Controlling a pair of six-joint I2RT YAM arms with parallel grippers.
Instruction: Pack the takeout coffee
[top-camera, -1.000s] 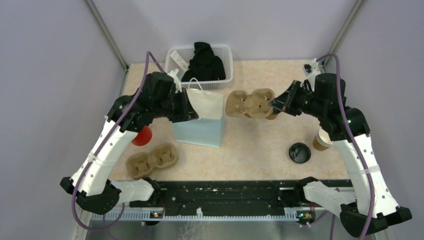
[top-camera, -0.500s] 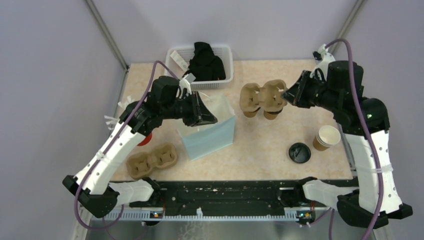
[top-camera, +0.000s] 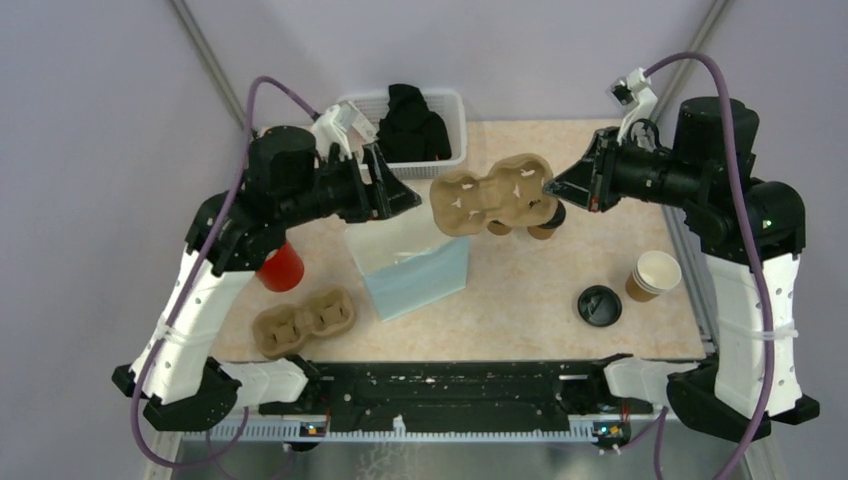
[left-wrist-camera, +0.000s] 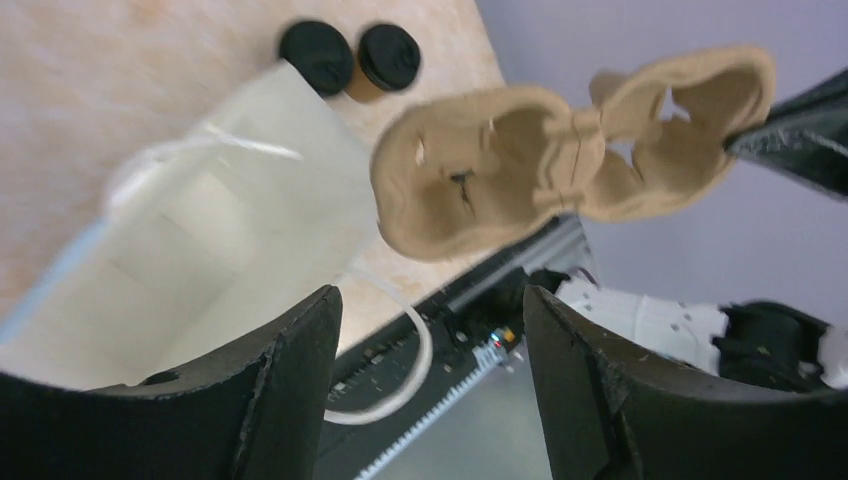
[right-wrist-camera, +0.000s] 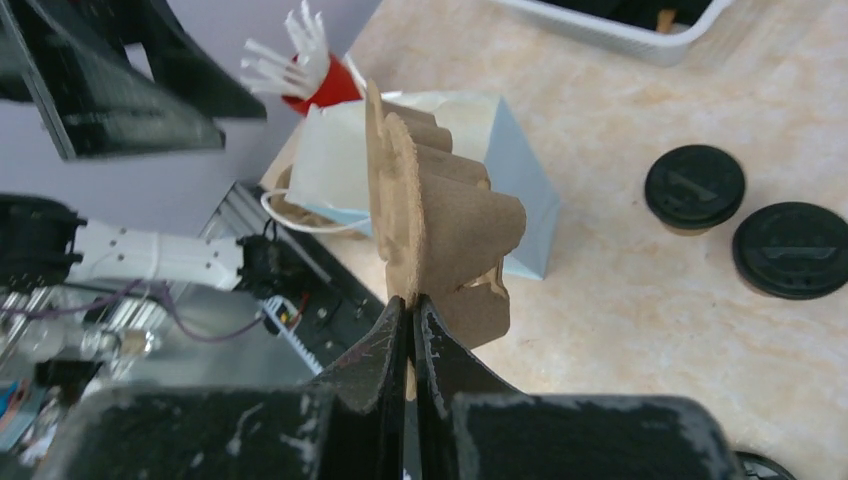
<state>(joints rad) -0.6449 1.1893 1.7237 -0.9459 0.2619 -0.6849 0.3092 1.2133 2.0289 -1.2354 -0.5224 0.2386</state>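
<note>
Worktop (top-camera: 520, 290): the widest bare stretch runs front-centre, betw. the paper bag (top-camera: 420, 270) and the loose black lid (top-camera: 599, 305). The far-right corner is bare too. Walls close in at L, R and the back.

Counts: 2 carriers, 3 kraft cups, 1 loose lid, 1 bag, 1 red cup, 1 basket.

The takeout coffee is 2 lidded cups (right-wrist-camera: 695, 187) (right-wrist-camera: 790, 250) standing side by side on the worktop, just R of the bag. In the top view the raised carrier (top-camera: 485, 197) hangs over them and covers most of each. An open cup (top-camera: 655, 272) stands near the R edge, w/ the loose lid just beside it.

Right fingers (right-wrist-camera: 375, 360) are pinched on one end of the raised carrier, holding it in the air, tilted, its L end above the bag's far-R corner. Left fingers (left-wrist-camera: 290, 390) are spread wide w/ nothing betw. them, above the bag's open mouth.

The second carrier (top-camera: 303, 322) lies front-L. The red cup (top-camera: 283, 268) w/ white straws stands by the L edge, partly under the L arm. The white basket (top-camera: 445, 150) sits at the far edge, w/ a black item inside.
</note>
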